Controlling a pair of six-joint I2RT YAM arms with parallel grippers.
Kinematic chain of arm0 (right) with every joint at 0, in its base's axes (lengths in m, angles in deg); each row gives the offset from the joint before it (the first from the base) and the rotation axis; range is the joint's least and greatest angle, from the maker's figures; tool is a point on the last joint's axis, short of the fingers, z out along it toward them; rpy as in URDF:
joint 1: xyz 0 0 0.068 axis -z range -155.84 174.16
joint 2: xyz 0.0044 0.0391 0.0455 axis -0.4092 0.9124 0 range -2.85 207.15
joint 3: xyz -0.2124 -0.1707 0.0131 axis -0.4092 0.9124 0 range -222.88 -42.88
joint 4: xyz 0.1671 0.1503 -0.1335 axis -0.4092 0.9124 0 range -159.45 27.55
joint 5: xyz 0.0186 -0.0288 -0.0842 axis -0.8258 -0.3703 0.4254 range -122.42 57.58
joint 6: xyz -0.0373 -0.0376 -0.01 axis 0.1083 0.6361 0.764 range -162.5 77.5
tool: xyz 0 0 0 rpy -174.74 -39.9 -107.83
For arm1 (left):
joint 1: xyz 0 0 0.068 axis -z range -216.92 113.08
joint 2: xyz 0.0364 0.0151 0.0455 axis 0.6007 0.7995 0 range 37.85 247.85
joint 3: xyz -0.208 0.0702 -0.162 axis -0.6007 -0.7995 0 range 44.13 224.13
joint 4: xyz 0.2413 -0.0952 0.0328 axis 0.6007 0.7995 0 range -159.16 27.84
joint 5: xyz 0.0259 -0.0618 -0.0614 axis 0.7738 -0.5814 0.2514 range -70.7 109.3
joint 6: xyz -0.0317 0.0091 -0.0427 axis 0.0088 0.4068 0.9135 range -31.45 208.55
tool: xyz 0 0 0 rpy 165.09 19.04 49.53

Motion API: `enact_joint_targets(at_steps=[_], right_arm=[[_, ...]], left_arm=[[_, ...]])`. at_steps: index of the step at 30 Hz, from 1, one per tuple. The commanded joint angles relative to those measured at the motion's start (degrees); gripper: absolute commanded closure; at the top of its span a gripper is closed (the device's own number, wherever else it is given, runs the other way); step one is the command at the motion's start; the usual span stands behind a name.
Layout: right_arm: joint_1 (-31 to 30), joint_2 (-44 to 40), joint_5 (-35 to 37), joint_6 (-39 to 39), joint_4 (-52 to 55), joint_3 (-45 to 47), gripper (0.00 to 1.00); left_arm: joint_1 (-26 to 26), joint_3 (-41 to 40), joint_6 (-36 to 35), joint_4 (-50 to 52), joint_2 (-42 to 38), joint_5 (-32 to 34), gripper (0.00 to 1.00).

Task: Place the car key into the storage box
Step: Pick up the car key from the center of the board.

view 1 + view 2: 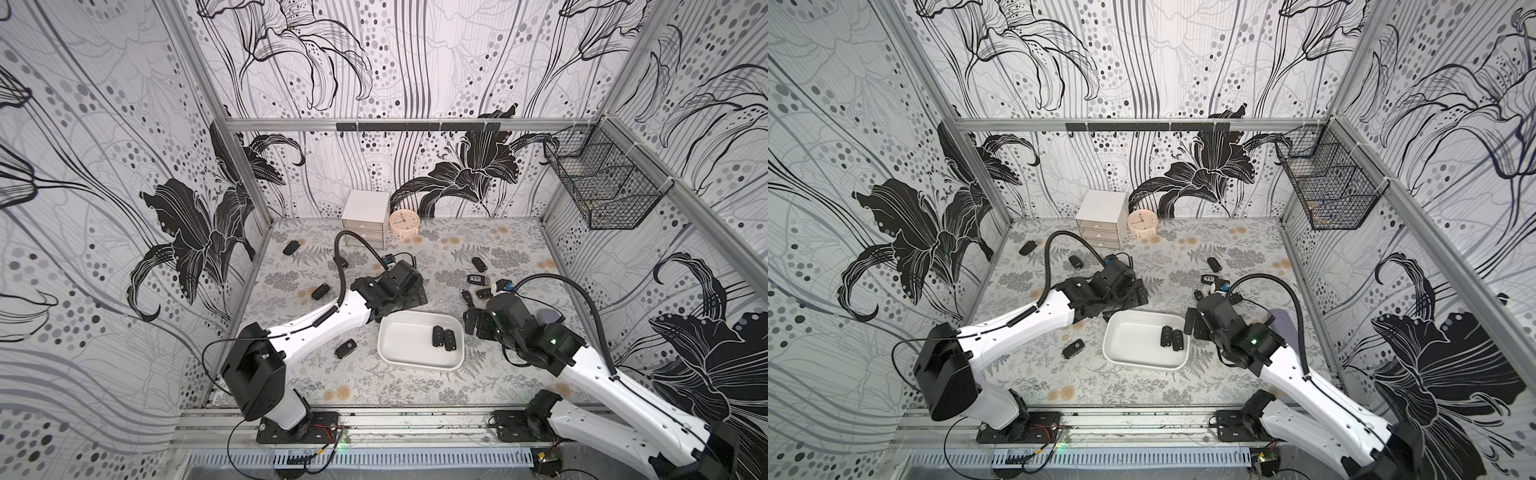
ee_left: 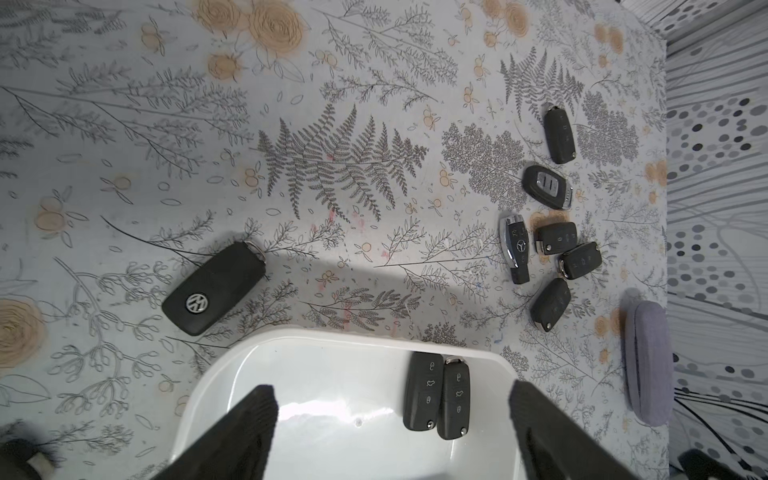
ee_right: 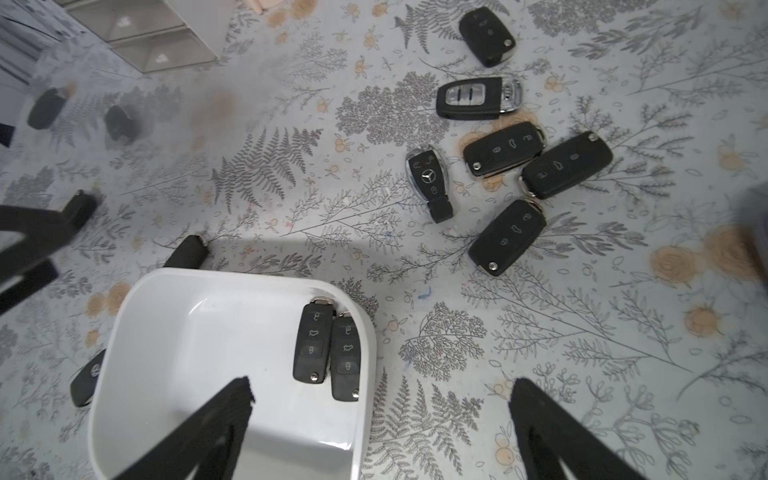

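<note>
Left tool (image 2: 392, 432) wide open, empty, over the storage box (image 2: 324, 386). Right tool (image 3: 384, 419) wide open, empty, straddling its rim. Two car keys (image 2: 424, 390) lie side by side inside, tight to the right-arm-side wall; rest of floor bare. Left wrist view shows a VW key (image 2: 214, 289) just off the far rim; top views hide it under the left arm (image 1: 316, 324). Worktop (image 1: 374, 382) in front of box is open.

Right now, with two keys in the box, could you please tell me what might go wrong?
The loose keys beside the right arm lie bunched, some touching, so jaws closing on one may drag a neighbour. The Volkswagen key sits close to the storage box rim; grasping it may shove the box.
</note>
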Motion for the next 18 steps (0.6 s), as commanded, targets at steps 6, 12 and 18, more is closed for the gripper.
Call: enact_joint_targets(at_steps=[6, 12, 18], right_arm=[[5.02, 13.16, 3.13, -6.97, 5.85, -6.32, 0.04], [10.85, 19.83, -0.04, -7.22, 3.83, -6.94, 0.15], [16.78, 25.80, -2.56, -7.43, 2.64, -6.31, 0.21]], left_arm=[[-3.34, -4.84, -7.97, -1.45, -10.35, -0.70, 0.01], [-4.82, -8.24, -10.16, -2.85, -15.57, -2.94, 0.01], [-5.75, -9.08, -11.61, -1.50, -17.03, -3.64, 0.01]])
